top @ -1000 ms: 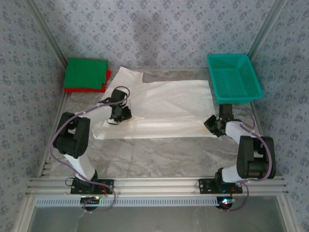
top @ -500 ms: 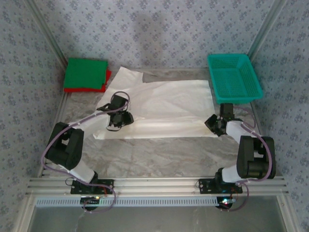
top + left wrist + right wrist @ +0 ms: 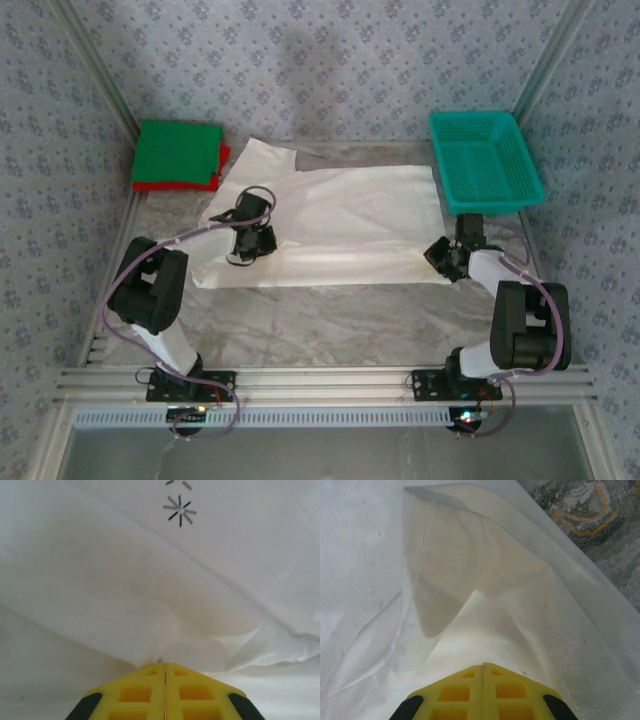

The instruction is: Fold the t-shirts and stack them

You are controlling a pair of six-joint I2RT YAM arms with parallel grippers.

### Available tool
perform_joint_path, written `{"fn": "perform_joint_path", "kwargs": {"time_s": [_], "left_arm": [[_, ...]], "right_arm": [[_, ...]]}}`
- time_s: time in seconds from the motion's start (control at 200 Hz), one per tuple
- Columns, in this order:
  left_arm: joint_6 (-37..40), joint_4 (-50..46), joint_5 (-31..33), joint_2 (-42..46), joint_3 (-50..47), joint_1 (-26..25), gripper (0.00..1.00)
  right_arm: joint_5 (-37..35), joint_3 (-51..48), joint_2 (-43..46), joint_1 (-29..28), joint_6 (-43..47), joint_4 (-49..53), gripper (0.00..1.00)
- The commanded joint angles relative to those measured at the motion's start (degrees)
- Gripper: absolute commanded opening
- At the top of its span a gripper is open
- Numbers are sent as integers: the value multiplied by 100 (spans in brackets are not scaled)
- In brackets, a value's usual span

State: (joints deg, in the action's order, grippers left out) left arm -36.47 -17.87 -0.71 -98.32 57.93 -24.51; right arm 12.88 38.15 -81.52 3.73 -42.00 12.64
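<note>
A: Which step is judged to be in hand?

B: A fold of the off-white t-shirt (image 3: 340,215), which is spread across the middle of the table (image 3: 320,320). Its near hem is taken at 1 place. The left gripper (image 3: 240,255) is moving, closed and empty, over the cloth near the hem's left end. In the left wrist view the cloth lies under the closed yellow fingertips (image 3: 150,672). The right gripper (image 3: 438,256) is closed on the cloth at the hem's right corner, and a raised fold is seen ahead of its fingertips (image 3: 467,674).

A: What is called for next?

B: Probably the left gripper is to take the hem's left end and carry it toward the far edge, while the right one stays in place, so that the hem is laid straight.

A: What else is to be reckoned with?

B: At the far left corner the green t-shirt (image 3: 178,152) is stacked, folded, on the red t-shirt (image 3: 158,186), just beside the off-white sleeve. At the far right corner a teal basket (image 3: 487,160) is set just beside the shirt's far right corner. Neither is judged to be in the way, though the right arm is to be kept clear of the basket's rim.
</note>
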Motion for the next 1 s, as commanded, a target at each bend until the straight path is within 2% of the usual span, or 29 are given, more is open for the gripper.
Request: {"fn": "perform_joint_path", "kwargs": {"time_s": [0.0, 0.345, 0.54, 0.65, 0.774, 0.864, 0.994], "left_arm": [[154, -35, 157, -20, 279, -2, 0], [672, -158, 288, -702, 1318, -1, 0], [1346, -624, 287, -1550, 2500, -5, 0], [1682, -668, 294, -1734, 2917, -5, 8], [1959, -942, 426, -1778, 3319, -26, 34], [1990, -889, 685, -1414, 3117, -53, 35], [1729, -130, 964, -203, 1826, -20, 37]], "right_arm": [[91, 77, 82, 18, 69, 139, 0], [135, 52, 111, 9, 42, 124, 0], [144, 52, 101, -3, 43, 105, 0], [144, 52, 105, -1, 51, 107, 0], [161, 95, 108, -6, 61, 144, 0], [167, 137, 105, -12, 78, 173, 0], [163, 184, 93, -36, 157, 189, 0]]}}
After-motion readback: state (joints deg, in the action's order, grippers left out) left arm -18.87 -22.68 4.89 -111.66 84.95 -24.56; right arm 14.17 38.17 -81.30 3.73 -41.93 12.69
